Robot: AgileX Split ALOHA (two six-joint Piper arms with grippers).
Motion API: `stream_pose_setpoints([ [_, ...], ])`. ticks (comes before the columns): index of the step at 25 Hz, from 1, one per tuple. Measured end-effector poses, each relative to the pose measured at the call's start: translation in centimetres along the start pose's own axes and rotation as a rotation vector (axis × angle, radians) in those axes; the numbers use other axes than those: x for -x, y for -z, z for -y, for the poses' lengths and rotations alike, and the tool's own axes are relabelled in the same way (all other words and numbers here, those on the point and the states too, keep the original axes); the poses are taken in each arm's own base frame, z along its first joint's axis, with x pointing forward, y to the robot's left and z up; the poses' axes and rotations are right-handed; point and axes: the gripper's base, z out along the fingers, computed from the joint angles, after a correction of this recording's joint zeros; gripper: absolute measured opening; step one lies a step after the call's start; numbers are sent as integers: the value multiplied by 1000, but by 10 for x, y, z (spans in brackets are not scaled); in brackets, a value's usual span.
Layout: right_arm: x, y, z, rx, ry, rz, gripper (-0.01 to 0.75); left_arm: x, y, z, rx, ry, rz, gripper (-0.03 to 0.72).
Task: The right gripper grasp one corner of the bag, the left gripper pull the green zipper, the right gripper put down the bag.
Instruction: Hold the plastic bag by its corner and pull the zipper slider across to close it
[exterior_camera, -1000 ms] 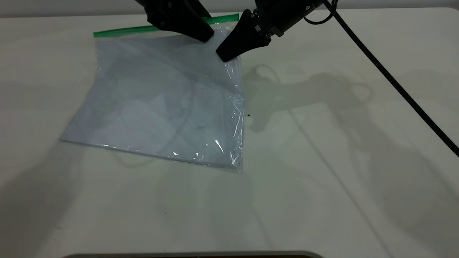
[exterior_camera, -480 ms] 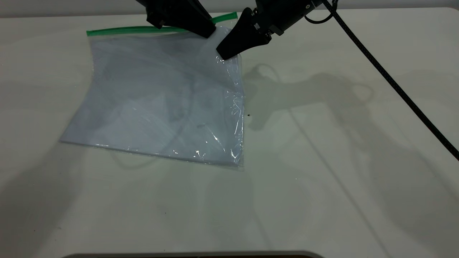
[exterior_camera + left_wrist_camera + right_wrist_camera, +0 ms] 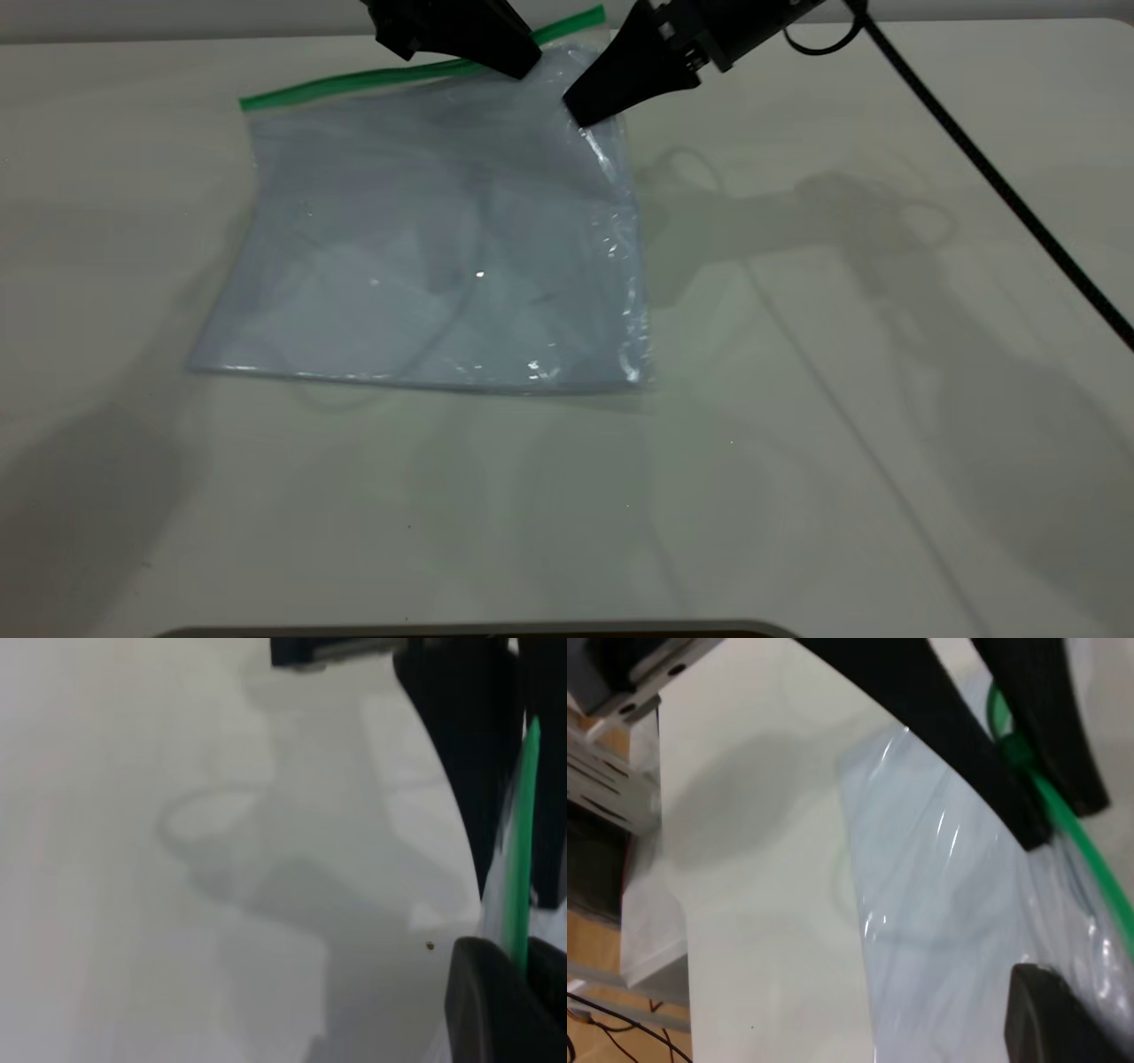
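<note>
Pale white table, soft shadows; metal shelving beyond its edge.

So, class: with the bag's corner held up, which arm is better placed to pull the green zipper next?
Left. The left gripper already straddles the green zipper, while the right gripper is clamped on the bag corner, holding it raised.

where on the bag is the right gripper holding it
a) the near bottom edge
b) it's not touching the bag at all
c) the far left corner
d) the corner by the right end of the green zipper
d: the right gripper is pinching the bag at its upper right corner, just below the right end of the green zipper, with the left gripper right beside it on the strip.
</note>
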Motion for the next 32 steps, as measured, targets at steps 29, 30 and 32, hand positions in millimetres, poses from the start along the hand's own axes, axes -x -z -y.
stream_pose_setpoints([
  [29,-3,21,11,-7,-60,48,33,-50,49,-17,0,210,-65,60],
  [30,-3,21,11,-7,-60,48,33,-53,52,-17,-4,226,-71,60],
  [32,-3,21,11,-7,-60,48,33,-59,57,-17,-14,246,-84,60],
])
